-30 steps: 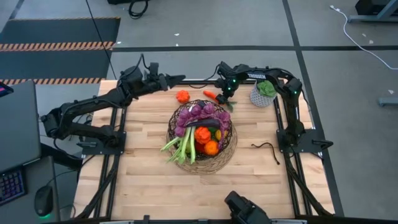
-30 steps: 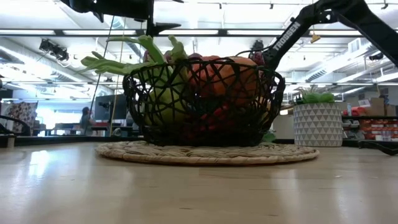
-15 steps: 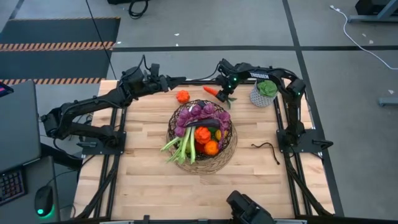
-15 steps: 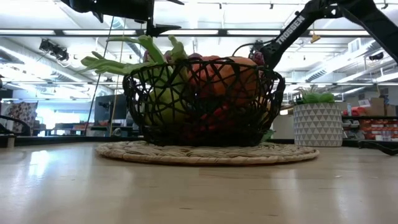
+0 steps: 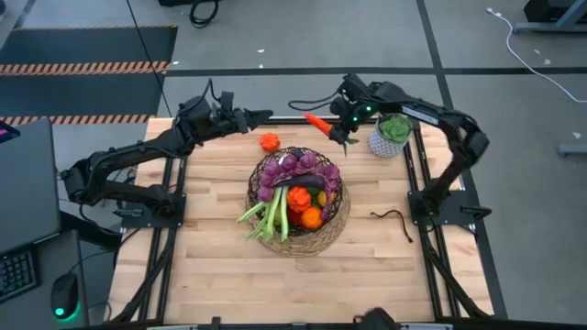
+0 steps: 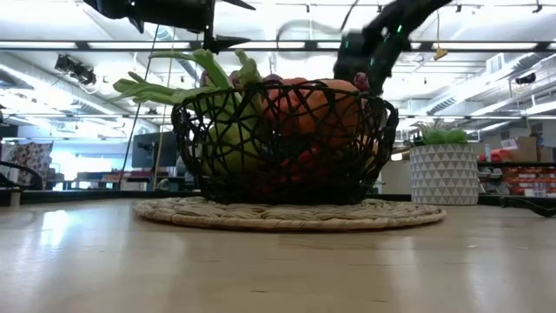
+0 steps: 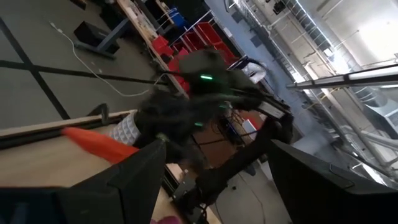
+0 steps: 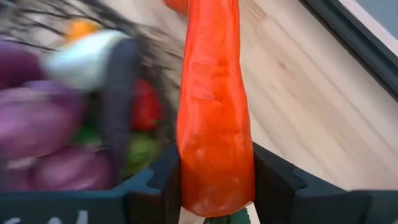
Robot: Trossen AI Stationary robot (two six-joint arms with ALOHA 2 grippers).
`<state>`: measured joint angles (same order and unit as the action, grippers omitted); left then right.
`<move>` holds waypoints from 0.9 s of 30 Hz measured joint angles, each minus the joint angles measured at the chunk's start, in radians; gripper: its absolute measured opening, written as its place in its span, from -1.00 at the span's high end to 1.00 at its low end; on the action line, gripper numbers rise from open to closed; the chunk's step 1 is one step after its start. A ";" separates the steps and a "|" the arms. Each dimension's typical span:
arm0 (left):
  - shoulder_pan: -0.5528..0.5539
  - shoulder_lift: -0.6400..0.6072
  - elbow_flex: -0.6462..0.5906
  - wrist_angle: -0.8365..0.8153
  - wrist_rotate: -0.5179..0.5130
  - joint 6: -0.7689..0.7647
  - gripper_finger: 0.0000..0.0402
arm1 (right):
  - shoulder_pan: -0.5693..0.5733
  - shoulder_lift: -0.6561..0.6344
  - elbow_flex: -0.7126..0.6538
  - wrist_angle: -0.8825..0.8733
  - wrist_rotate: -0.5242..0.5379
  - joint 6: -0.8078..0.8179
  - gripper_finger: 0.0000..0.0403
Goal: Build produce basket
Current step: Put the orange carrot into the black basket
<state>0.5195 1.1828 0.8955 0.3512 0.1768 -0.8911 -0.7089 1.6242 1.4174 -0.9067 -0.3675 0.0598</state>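
Observation:
The dark wire basket [image 5: 341, 213] stands mid-table on its tan wicker base [image 6: 287, 213]. It holds purple onions [image 5: 286, 165], a green leek [image 5: 266, 218], peppers and an orange. One orange pepper [image 5: 270, 141] lies on the table beyond the basket. My right gripper [image 5: 339, 126] hangs above the table's far edge, beyond the basket, shut on an orange carrot [image 5: 318, 123]. My left gripper [image 5: 264, 115] waits open, in the air over the far left edge. My right gripper [image 8: 214, 177] pinches the carrot between its two fingers at the thick end [image 8: 214, 186], where a bit of green shows. The carrot's tapered length [image 8: 211, 74] sticks forward past the fingertips. It is lifted clear of the table, its tip pointing toward the table's left.
A green plant in a white pot [image 5: 389, 136] stands at the far right, close beside my right arm. A black cord [image 5: 394, 220] lies on the wood right of the basket. The near half of the table [image 5: 275, 284] is bare wood.
My right gripper has risen from the table behind the basket and drawn toward the far edge, carrying the carrot with it. The carrot, earlier low by the basket's far rim, is now lifted clear.

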 joint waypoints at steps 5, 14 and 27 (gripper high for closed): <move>0.014 0.000 0.000 0.001 0.000 0.007 -0.42 | 0.090 -0.129 0.000 -0.001 0.010 0.106 0.23; 0.075 0.000 0.000 0.005 0.001 -0.045 -0.42 | 0.310 -0.240 0.000 0.115 0.108 0.380 0.22; 0.156 0.000 0.019 0.071 0.168 -0.041 -0.42 | 0.570 -0.116 0.001 0.294 0.184 0.627 0.22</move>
<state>0.6752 1.1828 0.9141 0.4222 0.3445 -0.9325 -0.1391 1.5082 1.4185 -0.6129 -0.1837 0.6871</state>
